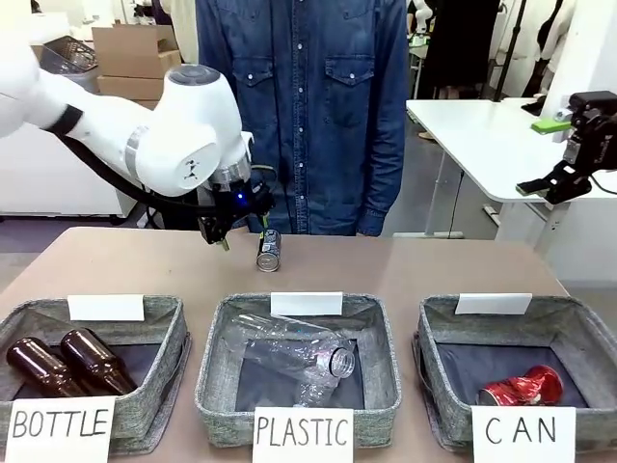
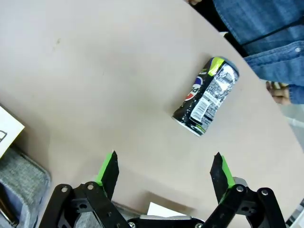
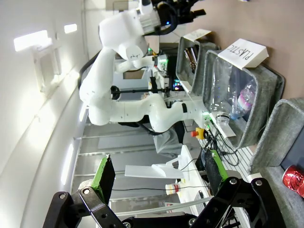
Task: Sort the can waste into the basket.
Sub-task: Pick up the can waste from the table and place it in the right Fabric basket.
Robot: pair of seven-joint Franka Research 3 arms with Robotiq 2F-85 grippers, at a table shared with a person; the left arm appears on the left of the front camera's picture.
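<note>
Bench: the tan bench [image 1: 434, 270] spans the front view, with three grey bins along its near edge and a person [image 1: 308, 96] in a denim shirt behind its far edge.
CAN basket: the CAN basket [image 1: 578, 328] sits at the lower right of the front view, its sign facing the camera.
Red can: the crushed red can [image 1: 521, 386] lies on that basket's dark floor, so it counts as sorted.
Dark can: the dark can [image 1: 268, 250] appears to lie on its side on bare bench at the centre, beyond the PLASTIC bin [image 1: 381, 318] and well apart from the CAN basket. It is the one piece left out.
Left jaws: the left jaws are released and spread wide, with nothing between the green pads [image 2: 108, 166]. They hover just left of the dark can. In the left wrist view the can [image 2: 205, 97] lies above and right of the gap, so this looks like an approach needing a sideways correction.
Right jaws: the right jaws are released and empty, raised at the upper right, probably parked clear of the route.
BOTTLE bin: the BOTTLE bin [image 1: 29, 313] holds brown bottles and plays no part.
</note>
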